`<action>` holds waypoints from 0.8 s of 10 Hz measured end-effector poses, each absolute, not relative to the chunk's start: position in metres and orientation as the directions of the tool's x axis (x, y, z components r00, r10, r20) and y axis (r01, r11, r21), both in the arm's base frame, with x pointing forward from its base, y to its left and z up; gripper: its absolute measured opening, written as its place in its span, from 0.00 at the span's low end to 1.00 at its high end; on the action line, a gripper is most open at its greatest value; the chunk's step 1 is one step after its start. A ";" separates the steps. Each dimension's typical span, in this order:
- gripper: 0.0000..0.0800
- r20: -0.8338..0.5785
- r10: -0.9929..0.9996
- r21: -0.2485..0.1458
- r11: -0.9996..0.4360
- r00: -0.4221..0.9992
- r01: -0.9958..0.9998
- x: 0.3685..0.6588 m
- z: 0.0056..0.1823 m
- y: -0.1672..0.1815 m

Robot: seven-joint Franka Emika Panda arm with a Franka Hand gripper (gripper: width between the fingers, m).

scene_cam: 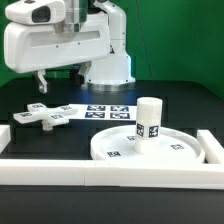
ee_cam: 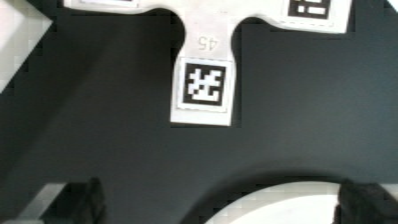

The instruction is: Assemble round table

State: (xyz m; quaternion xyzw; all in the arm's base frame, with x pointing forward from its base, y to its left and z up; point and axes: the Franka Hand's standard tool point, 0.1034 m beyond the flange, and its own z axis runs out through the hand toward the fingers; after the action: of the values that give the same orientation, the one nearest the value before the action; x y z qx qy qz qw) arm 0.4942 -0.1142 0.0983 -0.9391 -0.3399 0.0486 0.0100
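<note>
The white cross-shaped foot (scene_cam: 45, 115) stands on its short peg on the black table at the exterior view's left. The large rimmed disc (scene_cam: 120, 150) lies at the front right, and the short cylindrical leg (scene_cam: 148, 120) stands upright on its hub. My gripper (scene_cam: 42, 85) hangs above the foot, apart from it, open and empty. In the wrist view one tagged arm of the foot (ee_cam: 205, 85) lies ahead of the gripper (ee_cam: 222, 205). The dark fingers (ee_cam: 71, 205) stand wide apart. A curved white edge (ee_cam: 311, 205) shows below them; I cannot tell what it belongs to.
The marker board (scene_cam: 105, 112) lies flat between the foot and the disc. A straight white border rail (scene_cam: 90, 172) runs along the front, and another (scene_cam: 212, 150) stands at the right. The robot's base (scene_cam: 105, 70) is behind the board.
</note>
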 end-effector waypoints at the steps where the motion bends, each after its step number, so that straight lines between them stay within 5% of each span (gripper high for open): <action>1: 0.81 -0.083 0.636 -0.052 -0.772 0.767 0.634 0.494 0.099 -0.116; 4: 0.81 -0.034 0.542 -0.036 -0.840 0.840 0.541 0.474 0.100 -0.166; 8: 0.81 -0.037 0.442 -0.037 -0.897 0.896 0.441 0.471 0.096 -0.168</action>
State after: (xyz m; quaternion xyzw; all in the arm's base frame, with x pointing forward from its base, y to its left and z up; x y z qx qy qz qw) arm 0.4708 -0.1678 0.0956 -0.9736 -0.2268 0.0225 0.0140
